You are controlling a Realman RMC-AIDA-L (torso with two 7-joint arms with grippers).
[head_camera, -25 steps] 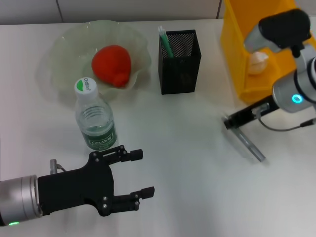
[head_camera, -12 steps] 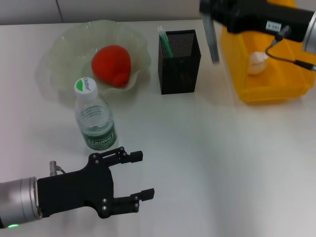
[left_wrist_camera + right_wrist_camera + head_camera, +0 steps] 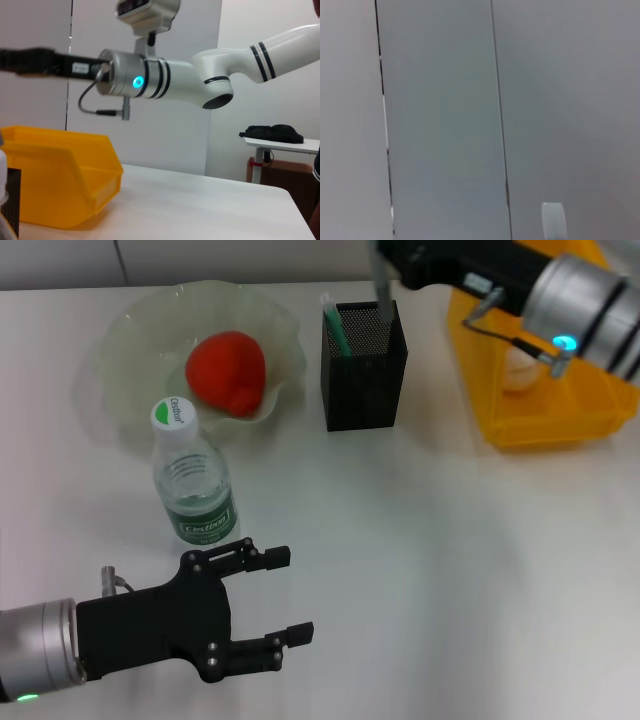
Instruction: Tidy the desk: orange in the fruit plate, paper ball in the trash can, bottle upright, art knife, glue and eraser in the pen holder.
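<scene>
Head view: your right gripper [image 3: 388,262] clamps the knife [image 3: 381,280], blade end hanging over the holder [image 3: 364,365] at 12 o'clock. Release off-centre and it may catch the rim and fall outside. The left gripper [image 3: 283,595] sits spread and empty at 7 o'clock, below the upright bottle [image 3: 191,475]; the orange [image 3: 228,372] lies in the plate [image 3: 130,330].

Left wrist view: you see the right arm level above the bin [image 3: 55,175].

Right wrist view: only wall and the knife's pale end.
</scene>
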